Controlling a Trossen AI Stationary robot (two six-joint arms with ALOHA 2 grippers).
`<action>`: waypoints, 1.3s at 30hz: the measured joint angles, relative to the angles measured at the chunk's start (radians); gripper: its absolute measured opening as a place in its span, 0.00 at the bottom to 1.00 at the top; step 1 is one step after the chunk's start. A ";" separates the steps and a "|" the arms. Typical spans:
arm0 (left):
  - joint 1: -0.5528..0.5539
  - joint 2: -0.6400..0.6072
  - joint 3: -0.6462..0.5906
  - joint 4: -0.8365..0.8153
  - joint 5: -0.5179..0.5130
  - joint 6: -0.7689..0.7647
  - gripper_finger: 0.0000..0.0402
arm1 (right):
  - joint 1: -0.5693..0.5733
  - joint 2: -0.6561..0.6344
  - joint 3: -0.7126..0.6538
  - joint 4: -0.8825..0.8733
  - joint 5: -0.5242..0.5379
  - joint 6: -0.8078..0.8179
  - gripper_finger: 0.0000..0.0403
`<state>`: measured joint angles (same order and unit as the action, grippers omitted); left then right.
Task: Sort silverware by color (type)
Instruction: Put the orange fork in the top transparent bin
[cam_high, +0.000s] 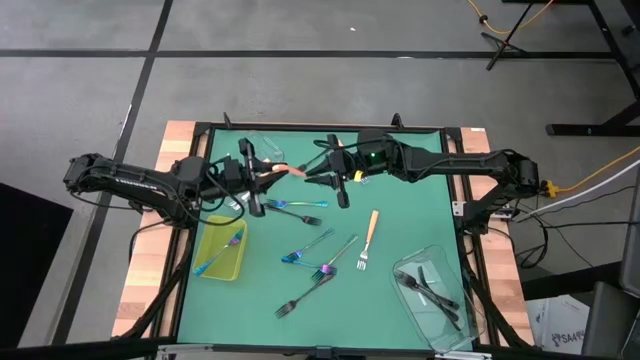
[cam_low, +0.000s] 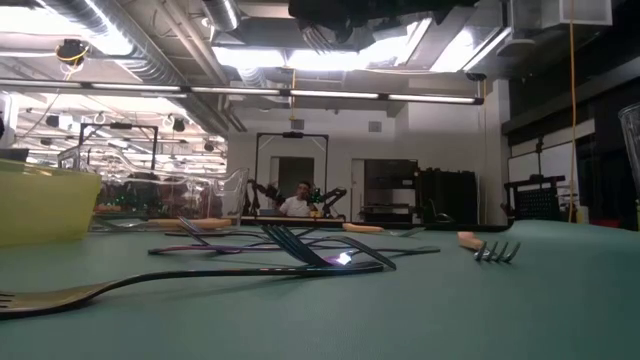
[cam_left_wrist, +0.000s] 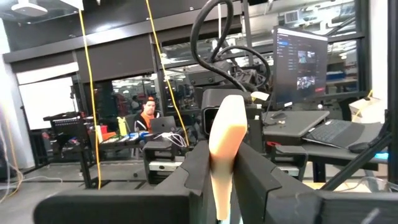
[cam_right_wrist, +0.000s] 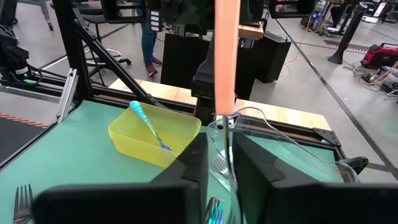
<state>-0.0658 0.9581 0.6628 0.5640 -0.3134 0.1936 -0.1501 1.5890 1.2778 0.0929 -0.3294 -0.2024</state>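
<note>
Both arms meet at the far middle of the green table (cam_high: 400, 215), raised above it, with one orange-handled fork (cam_high: 296, 172) spanning between them. The left gripper (cam_high: 262, 180) pinches that fork's handle between its fingers (cam_left_wrist: 198, 168); the right gripper (cam_high: 335, 178) has its fingers on either side of the same fork, and whether they grip it I cannot tell. An iridescent fork (cam_high: 222, 252) lies in the yellow tray (cam_high: 208, 240) at the left. Dark forks (cam_high: 432, 288) lie in a clear tub (cam_high: 400, 262) at the near right. More forks, including another orange-handled one (cam_high: 368, 238), are scattered mid-table
</note>
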 joint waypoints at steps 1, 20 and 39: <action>0.000 0.000 0.000 0.001 -0.005 0.000 0.11 | 0.000 0.000 0.000 0.000 0.001 0.000 0.17; 0.043 -0.031 0.212 -0.344 -0.228 -0.006 0.11 | -0.001 -0.264 0.000 -0.493 0.356 -0.013 0.28; 0.433 -0.019 0.546 -1.267 -0.120 -0.304 0.11 | -0.001 -0.218 0.000 -0.671 0.356 -0.002 0.28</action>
<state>0.3676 0.9394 1.2091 -0.7035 -0.4337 -0.1100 -0.1509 1.3707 1.2778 -0.5776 0.0265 -0.2043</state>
